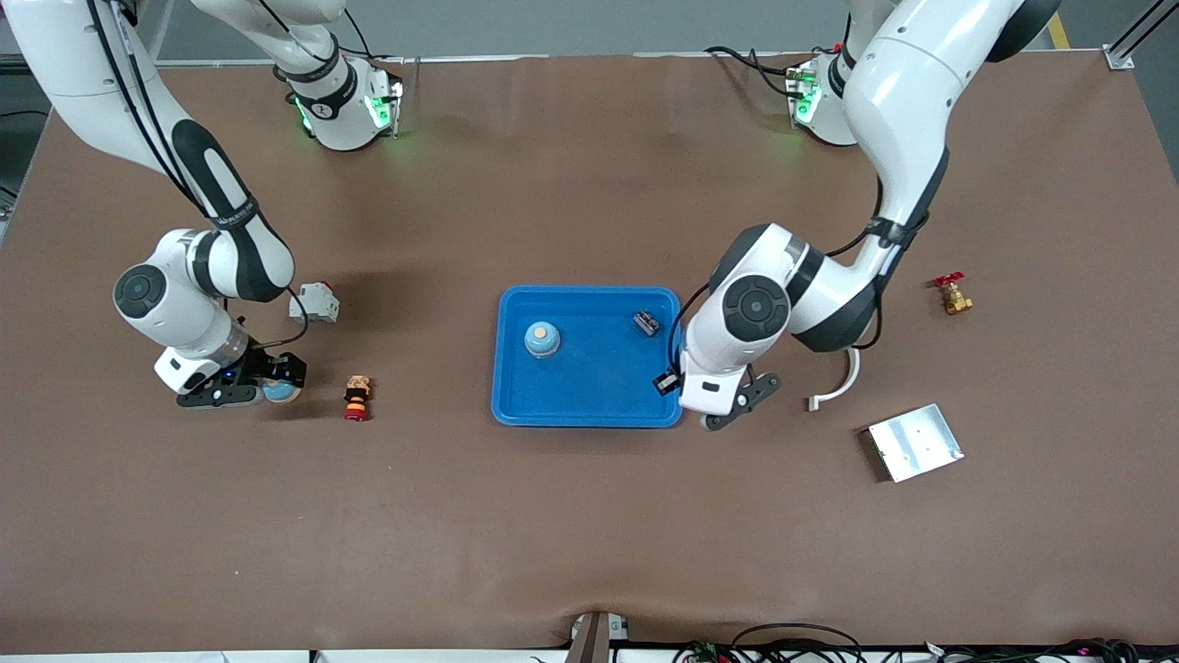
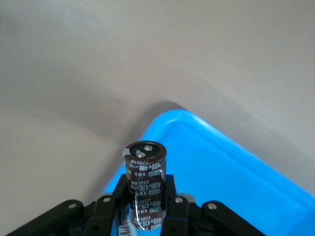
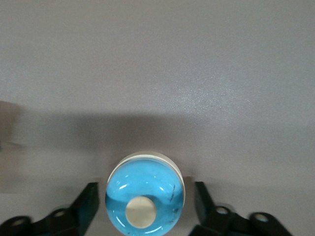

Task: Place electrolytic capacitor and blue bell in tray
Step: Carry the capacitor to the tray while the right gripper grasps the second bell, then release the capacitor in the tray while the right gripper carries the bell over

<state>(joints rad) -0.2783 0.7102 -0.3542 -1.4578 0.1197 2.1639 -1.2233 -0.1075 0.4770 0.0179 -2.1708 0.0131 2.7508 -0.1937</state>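
A dark brown electrolytic capacitor point(image 2: 145, 182) with white print stands up between the fingers of my left gripper point(image 2: 145, 188), which is shut on it. In the front view the left gripper point(image 1: 682, 387) holds the capacitor point(image 1: 665, 381) over the corner of the bright-blue tray point(image 1: 599, 391) that is nearer to the camera, toward the left arm's end. One blue bell point(image 1: 542, 339) sits in the tray. Another blue bell point(image 3: 145, 196) rests on the table toward the right arm's end. My right gripper point(image 3: 145, 192) is open around it, a small gap on each side, seen in front as gripper point(image 1: 279, 381) and bell point(image 1: 282, 393).
A small black part point(image 1: 647, 322) lies in the tray. A white-grey block point(image 1: 313, 302) and a red-and-yellow button point(image 1: 356, 398) lie near the right gripper. Toward the left arm's end are a white curved piece point(image 1: 838, 382), a silver plate point(image 1: 915, 442) and a brass valve point(image 1: 951, 295).
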